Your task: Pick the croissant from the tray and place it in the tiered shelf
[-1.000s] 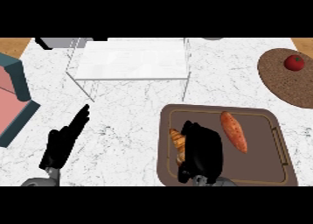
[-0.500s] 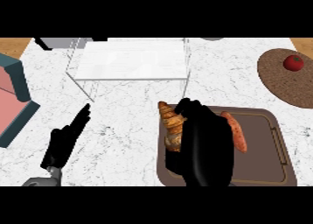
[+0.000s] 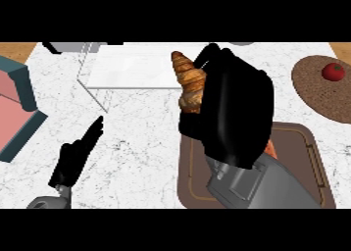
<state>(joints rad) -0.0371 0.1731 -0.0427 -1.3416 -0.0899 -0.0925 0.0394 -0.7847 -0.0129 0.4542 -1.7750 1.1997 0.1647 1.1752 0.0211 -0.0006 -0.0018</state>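
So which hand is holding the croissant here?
The right hand, curled round the croissant; the left hand is open at lower left, holding nothing.

The bench (image 3: 142, 128) has a white marble top with fine grey veining, evenly lit. Warm brown wood (image 3: 11, 50) shows beyond its far edge at both upper corners. At the left edge sits a teal-walled container (image 3: 19, 84) with pink inside, partly cut off. Far right lies a round brown woven mat (image 3: 336, 102) bearing a small red fruit (image 3: 333, 71). A grey object (image 3: 66, 47) at the far left edge is too cropped to identify.
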